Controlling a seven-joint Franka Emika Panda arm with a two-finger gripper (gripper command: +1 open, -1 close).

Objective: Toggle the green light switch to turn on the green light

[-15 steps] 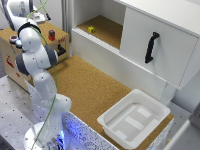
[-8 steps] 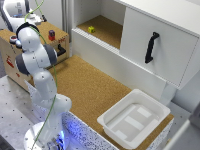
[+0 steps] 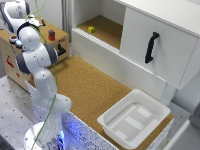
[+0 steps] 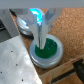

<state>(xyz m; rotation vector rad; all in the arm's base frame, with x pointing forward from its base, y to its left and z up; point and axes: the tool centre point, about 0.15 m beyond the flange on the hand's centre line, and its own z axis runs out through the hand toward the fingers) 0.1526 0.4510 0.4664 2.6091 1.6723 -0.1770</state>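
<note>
From the exterior view the arm (image 3: 37, 55) blocks the gripper and the green cap altogether; only a red cap (image 3: 51, 35) on the wooden box (image 3: 12, 60) peeks out beside it. The wrist view is soft and blurred: one finger (image 4: 40, 35) crosses the green cap (image 4: 47, 51), hiding part of it, and whether the fingers touch it cannot be told. A blue-lit cap (image 4: 35, 13) behind is partly hidden by the gripper.
</note>
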